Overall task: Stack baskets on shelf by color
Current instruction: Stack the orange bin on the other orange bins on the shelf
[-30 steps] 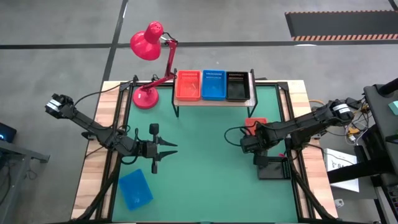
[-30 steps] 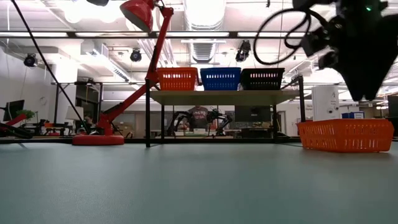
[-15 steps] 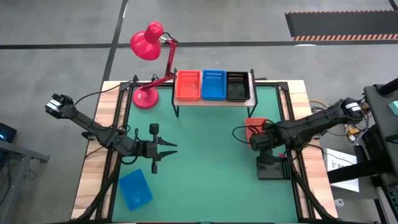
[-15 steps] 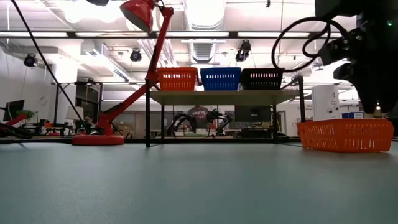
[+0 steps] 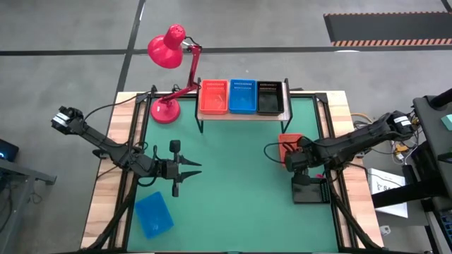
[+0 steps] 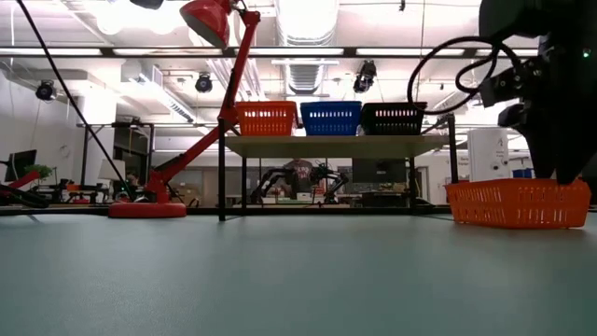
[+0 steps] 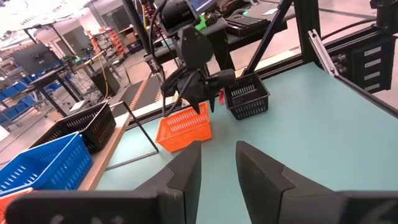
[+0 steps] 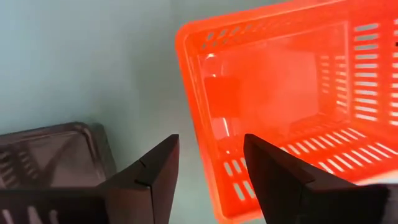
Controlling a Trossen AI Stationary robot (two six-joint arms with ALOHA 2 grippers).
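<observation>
The light-wood shelf point(image 5: 243, 113) stands at the table's far edge and carries an orange-red point(image 5: 214, 97), a blue point(image 5: 242, 97) and a black basket point(image 5: 269, 97) side by side. A loose orange-red basket point(image 5: 289, 143) sits on the table's right side, a black one point(image 5: 311, 191) nearer, and a blue one point(image 5: 154, 214) near left. My right gripper point(image 8: 210, 142) is open just above the orange-red basket point(image 8: 280, 106), one finger on each side of its short wall point(image 8: 198, 134). My left gripper point(image 5: 192, 169) hovers open at centre-left.
A red desk lamp point(image 5: 169, 48) stands on its base point(image 5: 164, 111) at the far left, beside the shelf. The green table top point(image 5: 233, 190) lies bare between the two arms. Wooden strips and black rails border the table's left and right edges.
My right gripper has moved a little sideways and down, above the loose orange-red basket's near end. It stays open. The baskets have kept their places.
</observation>
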